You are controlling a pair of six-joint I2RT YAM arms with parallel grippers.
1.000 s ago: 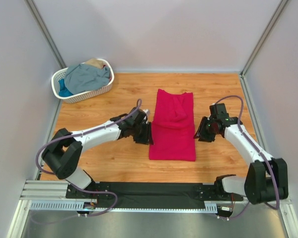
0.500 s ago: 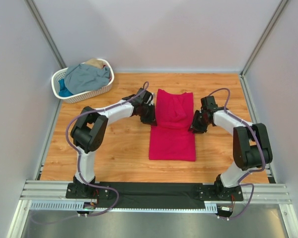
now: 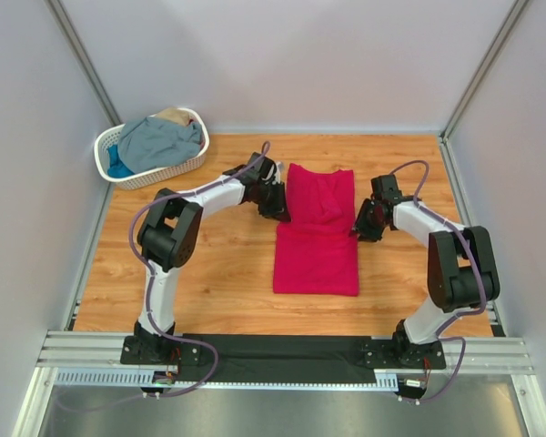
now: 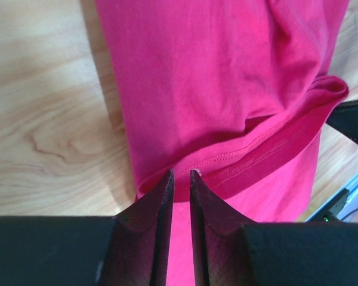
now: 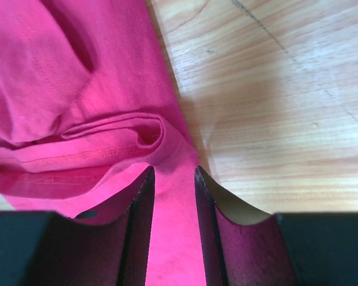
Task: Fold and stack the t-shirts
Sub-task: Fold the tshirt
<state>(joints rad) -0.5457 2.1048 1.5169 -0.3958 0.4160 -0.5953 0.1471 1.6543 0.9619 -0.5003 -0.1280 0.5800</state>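
Observation:
The crimson-pink t-shirt (image 3: pixel 317 250) lies flat mid-table as a long rectangle, with a folded hem running across it at about mid-length. My left gripper (image 3: pixel 278 211) is at the left end of that hem. In the left wrist view it (image 4: pixel 181 173) is nearly closed, with pink cloth (image 4: pixel 227 89) in the thin gap. My right gripper (image 3: pixel 357 228) is at the right end. In the right wrist view it (image 5: pixel 174 170) is narrowed on the shirt's edge (image 5: pixel 107 89), and the hem bunches at its tips. The grey-blue (image 3: pixel 159 141), bright blue (image 3: pixel 118 167) and tan (image 3: pixel 173 115) shirts lie in the basket.
The white lattice basket (image 3: pixel 155 176) stands at the back left corner of the wooden table. Grey walls close in the left, back and right sides. The black rail with the arm bases runs along the near edge.
Both arms moved from beside the shirt's lower half up and inward to the ends of the folded hem. The jaws now sit on the cloth. The shirt's outline has hardly changed.

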